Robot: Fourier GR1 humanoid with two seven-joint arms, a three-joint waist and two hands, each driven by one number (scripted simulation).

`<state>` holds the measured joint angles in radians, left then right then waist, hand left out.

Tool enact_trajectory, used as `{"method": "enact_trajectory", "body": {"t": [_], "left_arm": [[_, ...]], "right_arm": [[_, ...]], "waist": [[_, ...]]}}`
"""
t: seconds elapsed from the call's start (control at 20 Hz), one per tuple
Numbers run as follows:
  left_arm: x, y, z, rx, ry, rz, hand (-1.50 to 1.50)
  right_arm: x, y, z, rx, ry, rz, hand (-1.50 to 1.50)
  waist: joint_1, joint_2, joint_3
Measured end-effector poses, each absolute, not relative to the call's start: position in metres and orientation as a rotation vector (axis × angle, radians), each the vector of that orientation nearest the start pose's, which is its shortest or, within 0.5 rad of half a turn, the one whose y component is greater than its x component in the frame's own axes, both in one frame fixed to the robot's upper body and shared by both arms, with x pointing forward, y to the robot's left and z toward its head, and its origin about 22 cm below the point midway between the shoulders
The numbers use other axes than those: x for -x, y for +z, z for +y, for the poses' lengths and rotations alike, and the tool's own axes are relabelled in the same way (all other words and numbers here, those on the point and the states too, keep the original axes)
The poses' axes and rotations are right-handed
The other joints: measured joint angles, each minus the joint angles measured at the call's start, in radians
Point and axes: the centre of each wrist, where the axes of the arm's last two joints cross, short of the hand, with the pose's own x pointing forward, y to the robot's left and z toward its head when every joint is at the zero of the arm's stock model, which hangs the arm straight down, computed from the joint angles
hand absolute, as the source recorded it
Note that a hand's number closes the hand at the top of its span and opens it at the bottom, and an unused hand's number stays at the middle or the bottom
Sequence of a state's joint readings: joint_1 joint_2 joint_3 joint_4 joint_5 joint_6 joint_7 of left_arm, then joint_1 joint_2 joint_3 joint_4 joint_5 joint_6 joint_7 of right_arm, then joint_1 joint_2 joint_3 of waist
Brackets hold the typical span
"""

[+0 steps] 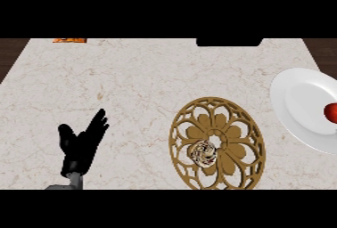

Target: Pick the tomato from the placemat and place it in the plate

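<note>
While the left hand (82,144) rests released, fingers straight, well to the left of the gold openwork placemat (217,143), a small patterned object (204,152), possibly a shell, lies on that mat. Right of the placemat, the tomato (331,113) sits in the white plate (296,104).

- My left hand (82,144) rests open on the counter (132,80) at the lower left, fingers pointing up and away from me.
- The placemat (217,143) lies right of that hand, near the counter's front edge.
- A small round thing (204,152) sits on the placemat, left of its middle.
- The plate (306,109) lies right of the placemat, cut by the view's right edge.
- The tomato (331,113) lies in the plate, at that edge.
</note>
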<state>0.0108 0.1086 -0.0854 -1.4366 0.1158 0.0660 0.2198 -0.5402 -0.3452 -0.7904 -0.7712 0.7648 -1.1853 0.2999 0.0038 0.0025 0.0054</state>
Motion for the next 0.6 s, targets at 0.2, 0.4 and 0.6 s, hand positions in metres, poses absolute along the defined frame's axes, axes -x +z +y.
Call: {"method": "enact_trajectory", "body": {"t": [0.2,0.4,0.6], "left_arm": [[-0.234,-0.034,0.246,-0.003,-0.001,-1.195,0.00],[-0.235,-0.032,0.249,-0.013,0.001,-1.191,0.00],[-0.234,-0.034,0.249,-0.014,0.005,-1.190,0.00]], "right_arm": [[-0.306,0.007,-0.412,1.627,-0.982,-0.996,-1.50],[-0.278,0.001,-0.396,1.522,-0.993,-1.092,-1.50],[-0.246,-0.014,-0.370,1.446,-0.951,-1.154,-1.50]], "waist": [[-0.007,-0.004,-0.002],[-0.014,-0.007,-0.003],[-0.015,-0.007,-0.004]]}}
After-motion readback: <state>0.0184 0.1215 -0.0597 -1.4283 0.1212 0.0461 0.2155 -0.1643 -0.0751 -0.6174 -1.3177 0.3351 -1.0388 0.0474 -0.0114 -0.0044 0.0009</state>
